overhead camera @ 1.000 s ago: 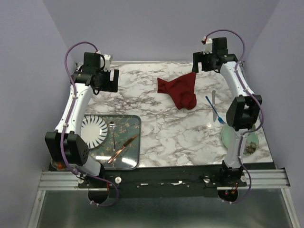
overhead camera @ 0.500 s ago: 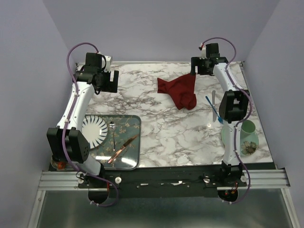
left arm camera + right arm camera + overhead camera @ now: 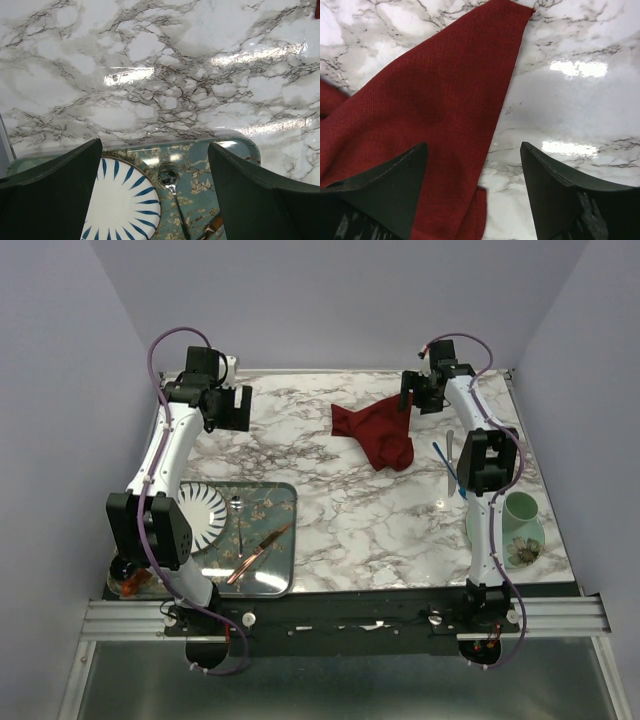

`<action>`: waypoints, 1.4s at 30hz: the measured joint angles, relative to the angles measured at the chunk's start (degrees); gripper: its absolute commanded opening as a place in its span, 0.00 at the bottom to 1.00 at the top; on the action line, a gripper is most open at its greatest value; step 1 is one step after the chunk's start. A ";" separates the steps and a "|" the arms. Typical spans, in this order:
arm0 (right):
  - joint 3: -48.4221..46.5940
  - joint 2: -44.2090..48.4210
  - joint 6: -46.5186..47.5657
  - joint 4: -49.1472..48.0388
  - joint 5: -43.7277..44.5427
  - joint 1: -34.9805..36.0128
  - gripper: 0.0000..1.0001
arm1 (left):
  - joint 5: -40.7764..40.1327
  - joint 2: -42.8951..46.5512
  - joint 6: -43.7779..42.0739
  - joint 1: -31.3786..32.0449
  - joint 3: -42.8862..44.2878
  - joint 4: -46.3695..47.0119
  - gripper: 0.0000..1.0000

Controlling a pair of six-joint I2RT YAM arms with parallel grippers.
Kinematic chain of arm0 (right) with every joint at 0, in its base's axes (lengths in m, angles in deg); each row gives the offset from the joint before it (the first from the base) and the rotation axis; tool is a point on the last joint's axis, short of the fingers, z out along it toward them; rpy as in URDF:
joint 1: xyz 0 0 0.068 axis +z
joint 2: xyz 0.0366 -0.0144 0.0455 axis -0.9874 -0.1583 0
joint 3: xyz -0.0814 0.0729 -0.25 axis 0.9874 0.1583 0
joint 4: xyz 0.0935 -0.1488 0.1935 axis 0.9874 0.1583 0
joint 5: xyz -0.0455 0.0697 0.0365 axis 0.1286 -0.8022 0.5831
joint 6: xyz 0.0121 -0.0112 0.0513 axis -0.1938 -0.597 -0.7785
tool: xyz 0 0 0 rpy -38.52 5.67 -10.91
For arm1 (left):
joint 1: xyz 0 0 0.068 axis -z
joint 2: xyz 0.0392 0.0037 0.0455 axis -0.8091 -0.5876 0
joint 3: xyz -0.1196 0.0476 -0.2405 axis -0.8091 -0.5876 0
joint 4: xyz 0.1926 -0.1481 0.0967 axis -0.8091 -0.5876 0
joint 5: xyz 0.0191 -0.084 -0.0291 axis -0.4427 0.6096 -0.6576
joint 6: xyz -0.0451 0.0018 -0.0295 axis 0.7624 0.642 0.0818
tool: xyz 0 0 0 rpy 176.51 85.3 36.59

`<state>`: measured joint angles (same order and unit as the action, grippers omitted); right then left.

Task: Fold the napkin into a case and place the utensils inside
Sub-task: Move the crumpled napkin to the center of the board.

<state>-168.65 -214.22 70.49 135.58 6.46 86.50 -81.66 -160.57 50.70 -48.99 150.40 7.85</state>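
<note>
The right gripper (image 3: 472, 146) has swung in over the far right corner of the napkin (image 3: 378, 430), jaws apart, not pinching yet. The napkin lies crumpled, so folding is just starting. The fork (image 3: 452, 472) lies right of it. The left gripper (image 3: 155, 144) waits wide apart, far left of it.

napkin (image 3: 410, 110) cropped left, plate (image 3: 125, 205) cut off below
</note>
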 measured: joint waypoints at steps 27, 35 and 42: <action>-4.59 -5.33 -3.54 6.51 -7.52 -0.09 0.01 | -3.23 -3.19 0.48 0.00 2.62 -1.03 0.99; -1.49 -0.24 0.04 4.85 -8.02 -0.09 0.70 | -3.17 -3.67 0.09 0.00 2.93 -1.31 0.99; 10.60 9.64 -1.68 5.18 -7.56 -0.09 0.76 | -3.13 -3.69 0.13 0.00 3.54 -1.33 0.99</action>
<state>-158.05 -204.58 68.80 140.76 -1.10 86.41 -84.78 -164.26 50.83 -48.99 153.94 6.52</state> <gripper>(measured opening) 0.745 0.985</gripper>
